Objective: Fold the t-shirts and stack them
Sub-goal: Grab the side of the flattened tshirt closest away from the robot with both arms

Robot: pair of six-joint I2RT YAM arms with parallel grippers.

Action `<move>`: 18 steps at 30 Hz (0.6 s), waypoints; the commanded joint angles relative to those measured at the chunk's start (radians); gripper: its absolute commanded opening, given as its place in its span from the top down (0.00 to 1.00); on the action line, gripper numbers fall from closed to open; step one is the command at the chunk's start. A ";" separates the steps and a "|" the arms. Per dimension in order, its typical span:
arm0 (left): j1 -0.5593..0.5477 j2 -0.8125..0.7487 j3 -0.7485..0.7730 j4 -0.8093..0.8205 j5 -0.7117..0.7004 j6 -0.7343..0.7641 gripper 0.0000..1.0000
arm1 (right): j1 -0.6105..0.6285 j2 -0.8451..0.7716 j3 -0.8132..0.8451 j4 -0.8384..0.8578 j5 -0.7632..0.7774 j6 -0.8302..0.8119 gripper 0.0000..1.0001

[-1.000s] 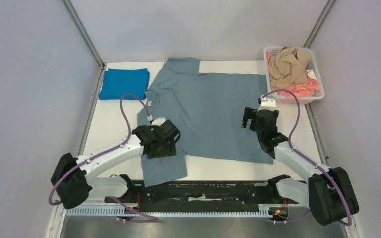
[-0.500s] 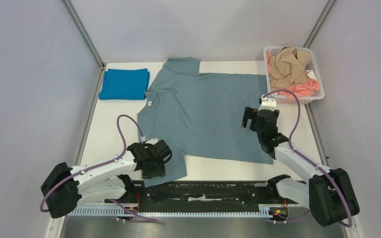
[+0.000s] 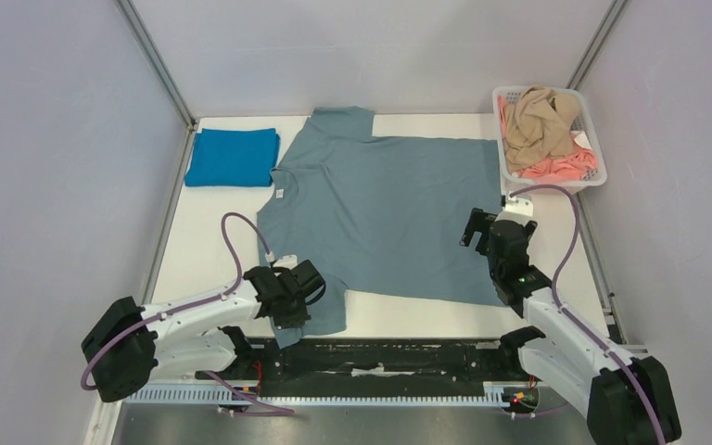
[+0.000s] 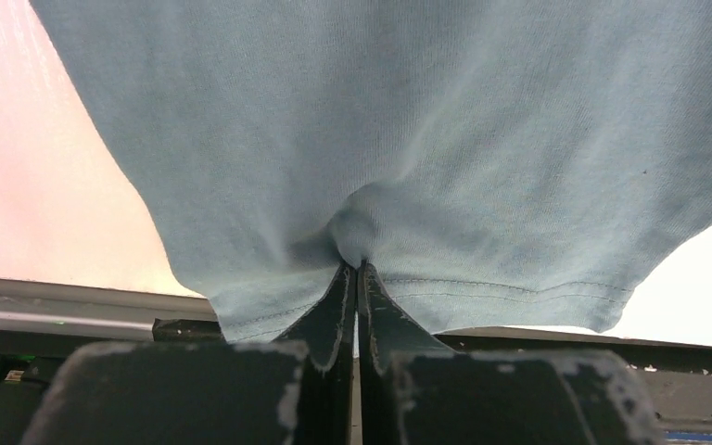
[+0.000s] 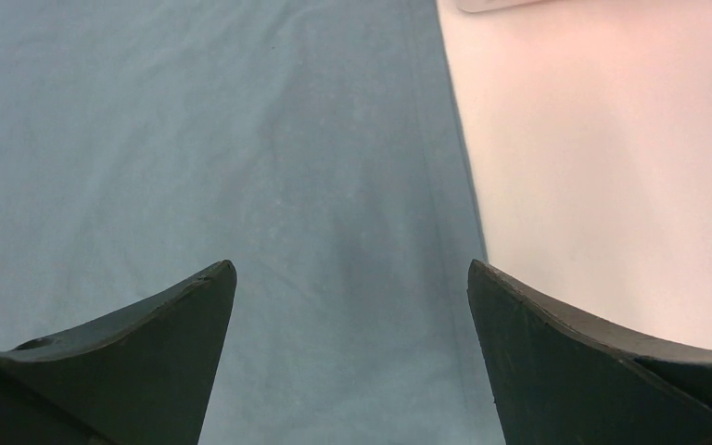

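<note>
You are pinching the soft, limp grey tee [image 3: 380, 204], spread on the surface [image 3: 204, 241], by its near sleeve hem with the left fingers [image 4: 326, 324], while the right fingers [image 5: 148, 352] are hovering wide over its right edge.

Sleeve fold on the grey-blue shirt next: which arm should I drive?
Left. The left arm has its jaws pinched shut on the near sleeve hem of the grey-blue t-shirt, likely ready to fold. The right arm hovers with jaws open over the bottom hem, gripping nothing.
</note>
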 commanded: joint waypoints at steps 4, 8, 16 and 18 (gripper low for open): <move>-0.004 -0.050 -0.006 0.051 -0.010 0.019 0.98 | -0.001 -0.182 -0.024 -0.235 0.073 0.176 0.02; -0.004 -0.074 -0.015 0.077 0.025 0.064 0.98 | -0.001 -0.272 -0.028 -0.426 0.047 0.277 0.02; -0.004 -0.087 -0.016 0.068 0.029 0.095 0.98 | -0.001 -0.422 -0.079 -0.727 0.025 0.411 0.02; -0.004 -0.088 -0.015 0.063 0.032 0.095 0.98 | 0.000 -0.465 -0.117 -0.750 -0.038 0.441 0.02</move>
